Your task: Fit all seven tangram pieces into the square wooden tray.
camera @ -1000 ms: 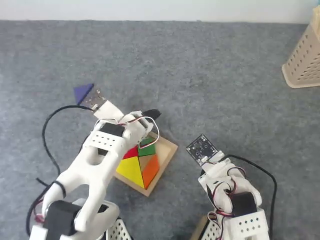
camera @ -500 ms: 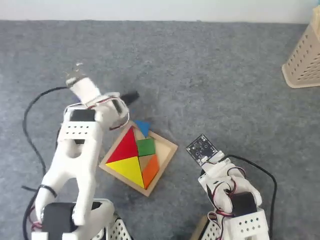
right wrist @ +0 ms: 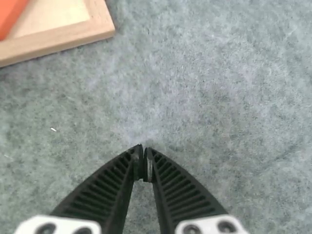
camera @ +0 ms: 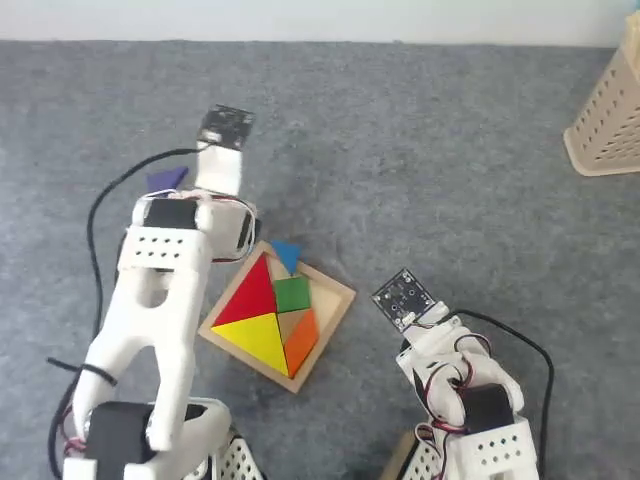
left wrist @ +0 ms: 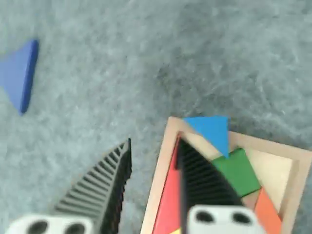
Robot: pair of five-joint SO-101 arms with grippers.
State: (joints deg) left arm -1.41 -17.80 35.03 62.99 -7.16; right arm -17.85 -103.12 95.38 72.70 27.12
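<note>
The square wooden tray (camera: 335, 300) holds a red triangle (camera: 250, 292), a yellow triangle (camera: 258, 337), a green square (camera: 293, 293) and an orange piece (camera: 303, 337). A light blue triangle (left wrist: 212, 130) lies across the tray's far corner, partly over the rim (left wrist: 160, 170). A dark blue triangle (camera: 165, 180) rests on the carpet to the far left of the tray. My left gripper (left wrist: 153, 141) is open and empty, one finger above the red triangle (left wrist: 168, 195), the other over carpet. My right gripper (right wrist: 144, 150) is shut and empty over carpet near a tray corner (right wrist: 58, 36).
Grey carpet covers the table. A perforated beige basket (camera: 610, 110) stands at the far right edge. The left arm (camera: 160, 280) rises beside the tray's left side, trailing a black cable (camera: 95, 240). The right arm (camera: 465, 385) sits to the tray's right.
The left arm swung off the tray toward the left and its wrist turned back, uncovering the light blue triangle on the tray's far corner. The right arm has not moved.
</note>
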